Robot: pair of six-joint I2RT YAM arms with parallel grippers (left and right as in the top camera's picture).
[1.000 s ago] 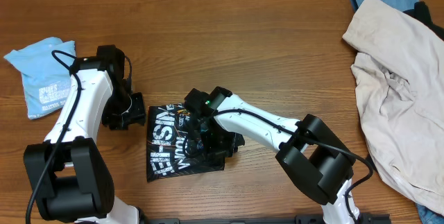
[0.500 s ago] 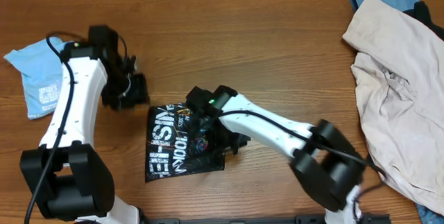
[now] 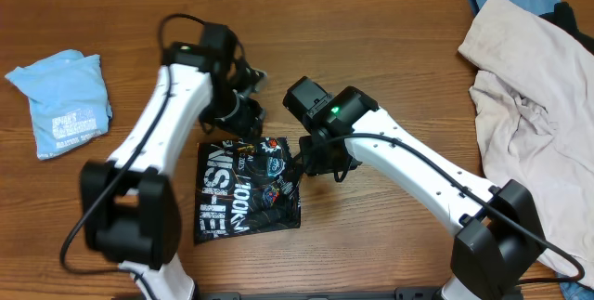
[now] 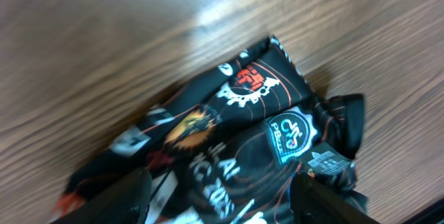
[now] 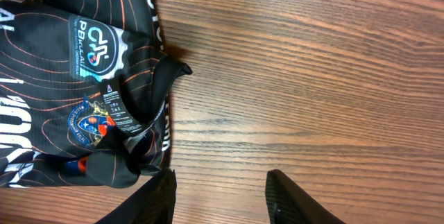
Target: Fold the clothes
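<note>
Closest to the near edge of the surface (image 3: 390, 49), left of its middle, lies the black printed garment (image 3: 246, 193), folded into a flat rectangle with white lettering facing up. One loose corner sticks out at its right side in my right wrist view. My right tool (image 5: 222, 200) hangs released over bare wood just beside that right side, its two fingers spread and grasping nothing. My left tool (image 4: 229, 203) hovers over the garment's far edge, also released, with fingers wide apart and only the cloth beneath them. Further back, by the left edge, a light blue shirt (image 3: 65, 100) rests folded, well apart from both arms. Along the right edge, running up to the far right corner, sits a pile of pale clothes (image 3: 529, 105), unfolded and rumpled.
</note>
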